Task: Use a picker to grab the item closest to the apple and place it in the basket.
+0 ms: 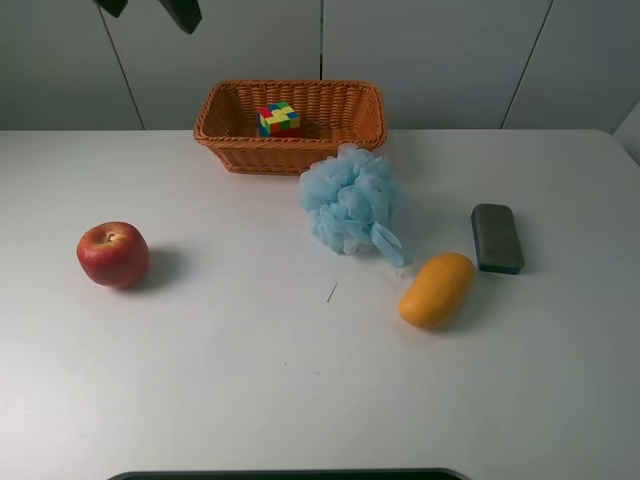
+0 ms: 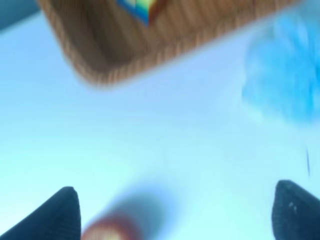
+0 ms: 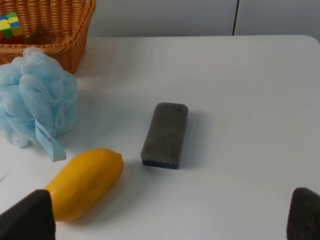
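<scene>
Cube (image 1: 279, 118), multicoloured, already lies inside the wicker basket (image 1: 230, 150) at the table's far side, so by my reading the placing is done and what is left is a clean retreat; the apple (image 1: 113, 254) sits alone, well apart from the blue bath pouf (image 1: 349, 202), mango (image 1: 436, 289) and grey eraser (image 1: 497, 237). Left gripper (image 2: 175, 210) hangs high, jaws spread and empty; it should lift straight away without clipping the rim. Right gripper (image 3: 172, 217) is likewise spread, holding nothing. Cube has no long axis; it rests slightly skewed to the basket walls.
</scene>
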Available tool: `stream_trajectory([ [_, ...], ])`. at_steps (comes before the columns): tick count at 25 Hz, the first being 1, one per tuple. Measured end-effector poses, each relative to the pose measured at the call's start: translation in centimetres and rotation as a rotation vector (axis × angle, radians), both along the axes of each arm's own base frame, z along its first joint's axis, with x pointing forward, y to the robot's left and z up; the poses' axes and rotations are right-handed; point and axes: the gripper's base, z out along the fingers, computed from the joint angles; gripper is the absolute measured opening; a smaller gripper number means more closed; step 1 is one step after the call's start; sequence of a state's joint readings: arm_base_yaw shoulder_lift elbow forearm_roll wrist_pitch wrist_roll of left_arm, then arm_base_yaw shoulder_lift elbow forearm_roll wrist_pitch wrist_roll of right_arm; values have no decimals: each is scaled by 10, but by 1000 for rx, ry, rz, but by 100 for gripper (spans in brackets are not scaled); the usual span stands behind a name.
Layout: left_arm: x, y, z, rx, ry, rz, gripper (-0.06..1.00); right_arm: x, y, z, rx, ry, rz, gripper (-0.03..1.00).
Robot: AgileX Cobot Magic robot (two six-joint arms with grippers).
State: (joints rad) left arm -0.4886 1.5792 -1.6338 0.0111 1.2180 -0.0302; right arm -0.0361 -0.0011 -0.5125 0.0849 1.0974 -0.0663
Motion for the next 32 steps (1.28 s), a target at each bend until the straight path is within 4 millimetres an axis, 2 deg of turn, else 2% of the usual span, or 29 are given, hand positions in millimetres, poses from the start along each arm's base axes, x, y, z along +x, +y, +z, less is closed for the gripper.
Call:
stream_trajectory([
  [4,-70,37,10,-12,-27,-4,74,0,0,0,0,0,0,70],
  [10,-167,89,7,-67,-135,-5,74,0,0,0,0,0,0,70],
  [13,-205,109,-1,-101,-202,-7,74,0,0,0,0,0,0,70],
  [16,-233,124,-17,-124,-248,-6,74,0,0,0,0,0,0,70],
  [20,-258,140,-43,-142,-291,81,74,0,0,0,0,0,0,70],
  [25,-268,145,-74,-116,-412,153,74,0,0,0,0,0,0,70],
  [28,-273,144,-91,-101,-427,187,74,0,0,0,0,0,0,70],
  [32,-280,143,-102,-102,-455,239,74,0,0,0,1,0,1,70],
])
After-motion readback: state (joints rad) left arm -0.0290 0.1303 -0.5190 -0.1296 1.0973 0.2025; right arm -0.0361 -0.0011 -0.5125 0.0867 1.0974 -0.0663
